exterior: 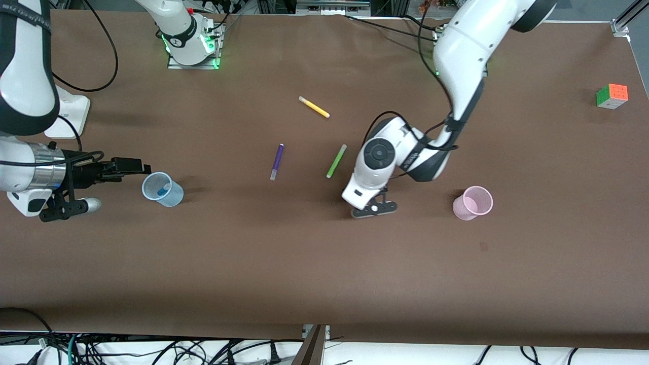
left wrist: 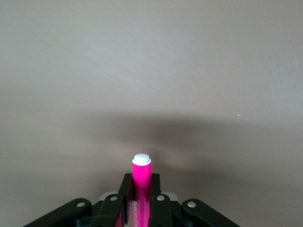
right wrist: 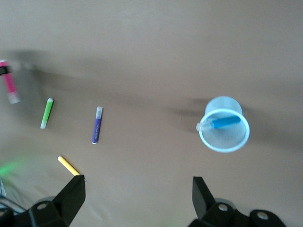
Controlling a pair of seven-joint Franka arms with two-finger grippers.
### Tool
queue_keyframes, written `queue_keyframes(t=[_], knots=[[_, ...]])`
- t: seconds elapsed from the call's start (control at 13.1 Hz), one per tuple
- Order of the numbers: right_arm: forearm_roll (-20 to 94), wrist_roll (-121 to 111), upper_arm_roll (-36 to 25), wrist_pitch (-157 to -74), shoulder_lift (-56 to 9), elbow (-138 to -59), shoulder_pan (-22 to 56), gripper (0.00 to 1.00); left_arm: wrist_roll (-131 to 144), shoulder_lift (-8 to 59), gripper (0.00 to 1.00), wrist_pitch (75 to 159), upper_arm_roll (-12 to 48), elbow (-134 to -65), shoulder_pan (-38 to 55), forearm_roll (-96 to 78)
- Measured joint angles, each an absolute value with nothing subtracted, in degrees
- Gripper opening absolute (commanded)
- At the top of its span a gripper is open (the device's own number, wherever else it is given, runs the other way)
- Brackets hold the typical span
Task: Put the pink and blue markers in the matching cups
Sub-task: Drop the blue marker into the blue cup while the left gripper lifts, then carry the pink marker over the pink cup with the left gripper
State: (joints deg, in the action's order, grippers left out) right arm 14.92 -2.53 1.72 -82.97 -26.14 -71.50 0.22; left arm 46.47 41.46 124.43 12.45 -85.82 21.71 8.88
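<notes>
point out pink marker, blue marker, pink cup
pink marker (left wrist: 141, 177): left wrist view, on its barrel just below the pale cap.
blue marker (right wrist: 225, 122): right wrist view, on its blue barrel inside the cup.
pink cup (exterior: 459, 208): front view, on its outer wall.

Left end effector (left wrist: 141, 208) clamped (low over table), right end effector (right wrist: 137, 198) spread.

Brown matte surface (exterior: 304, 263) fills view, soft shadows across it. Colourful puzzle cube (exterior: 612, 96) near left arm's end. Tangled black cables (exterior: 152, 350) on pale floor below front edge.
</notes>
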Motion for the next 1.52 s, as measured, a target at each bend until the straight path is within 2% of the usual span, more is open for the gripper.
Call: queue_keyframes(t=[0.23, 0.53, 0.76, 0.99, 1.22, 1.52], knots=[[9.92, 5.41, 1.77, -81.67, -23.72, -70.76, 2.66, 1.0, 35.37, 33.92, 0.0, 113.29, 12.77, -85.52, 17.46, 8.88], [5.31, 9.35, 1.77, -75.8, -21.46, -70.74, 5.16, 1.0, 13.05, 27.58, 0.0, 107.84, 12.73, -85.63, 10.07, 8.88], [4.17, 10.17, 1.37, -75.01, -20.31, -70.75, 5.09, 1.0, -8.06, 26.46, 0.0, 108.54, 12.74, -85.67, 4.78, 8.87], [3.81, 10.21, 0.97, -77.76, -16.77, -73.55, 3.24, 1.0, -28.57, 26.53, 0.0, 114.56, 12.75, -86.75, 0.28, 4.8], [2.13, 10.22, 0.85, -80.39, -10.84, -78.54, 0.84, 1.0, -48.86, 26.71, 0.0, 120.58, 12.73, -90.16, -3.44, -8.29], [-0.21, 10.22, 0.86, -80.68, -4.37, -84.68, 0.4, 1.0, -73.77, 26.76, 0.0, 122.74, 12.69, -97.07, -8.52, -27.01]])
